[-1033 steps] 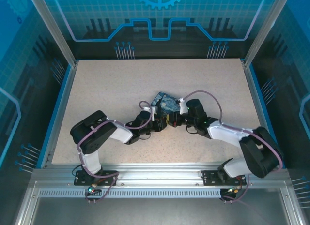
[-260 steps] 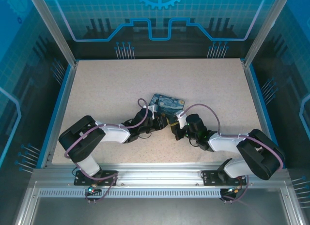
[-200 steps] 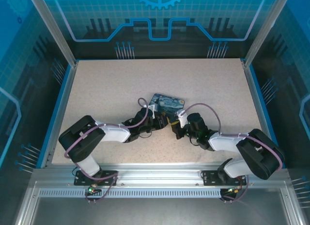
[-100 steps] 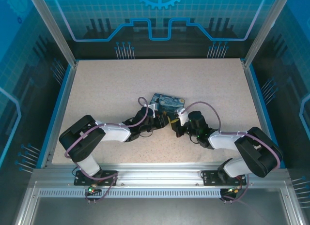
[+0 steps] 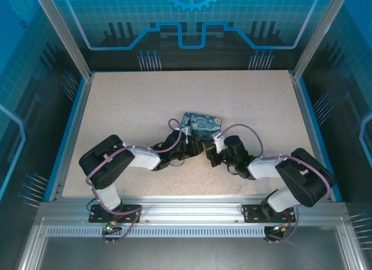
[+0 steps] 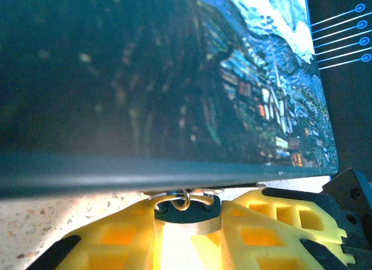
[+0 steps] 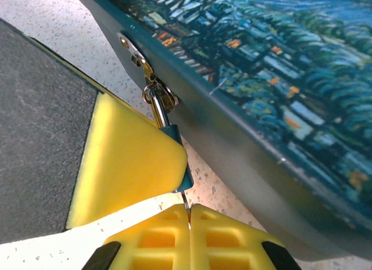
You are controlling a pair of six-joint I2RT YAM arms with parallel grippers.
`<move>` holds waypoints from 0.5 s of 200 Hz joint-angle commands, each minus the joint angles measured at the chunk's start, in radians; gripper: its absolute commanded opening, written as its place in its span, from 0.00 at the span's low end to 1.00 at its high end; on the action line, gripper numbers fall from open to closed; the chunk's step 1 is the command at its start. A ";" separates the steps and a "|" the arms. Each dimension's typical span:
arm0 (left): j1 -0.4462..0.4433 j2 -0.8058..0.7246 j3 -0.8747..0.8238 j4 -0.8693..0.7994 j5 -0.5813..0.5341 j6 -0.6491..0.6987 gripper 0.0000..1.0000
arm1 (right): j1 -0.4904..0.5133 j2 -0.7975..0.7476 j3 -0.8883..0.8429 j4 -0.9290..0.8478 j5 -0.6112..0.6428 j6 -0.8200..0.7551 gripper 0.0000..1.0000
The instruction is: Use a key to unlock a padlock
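The tin [image 7: 302, 72] is painted metal: a glossy printed lid above a smooth, duller blue-grey side wall. Its hasp [image 7: 132, 49] is shiny brass-toned metal. The padlock [image 7: 174, 135] has a dark, smooth body and a polished steel shackle. The key [image 7: 185, 204] is thin bare grey metal. The left gripper [image 6: 186, 226] and right gripper [image 7: 190, 220] have matt yellow plastic fingers with moulded pockets. A grainy dark grey pad [image 7: 40, 142] fills the frame's left. The table [image 5: 145, 101] looks matt, speckled and stone-like.

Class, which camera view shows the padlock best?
Right wrist: the padlock hangs by its shackle from the tin's hasp, key at its base, body partly behind a yellow finger. Left wrist shows it clamped between yellow pads under the tin. In the top view it is too small to make out.
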 commanded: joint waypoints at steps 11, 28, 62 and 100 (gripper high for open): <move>-0.015 0.040 0.017 0.061 0.038 -0.010 0.27 | 0.021 -0.003 0.026 0.035 -0.011 0.043 0.00; -0.015 0.048 0.009 0.077 0.031 -0.018 0.32 | 0.024 -0.005 0.033 0.011 -0.012 0.057 0.00; -0.002 0.013 -0.032 0.091 0.012 -0.006 0.44 | 0.025 0.010 0.029 -0.008 -0.005 0.098 0.00; 0.017 -0.068 -0.069 0.062 0.011 0.020 0.52 | 0.032 0.020 0.016 -0.007 -0.009 0.157 0.00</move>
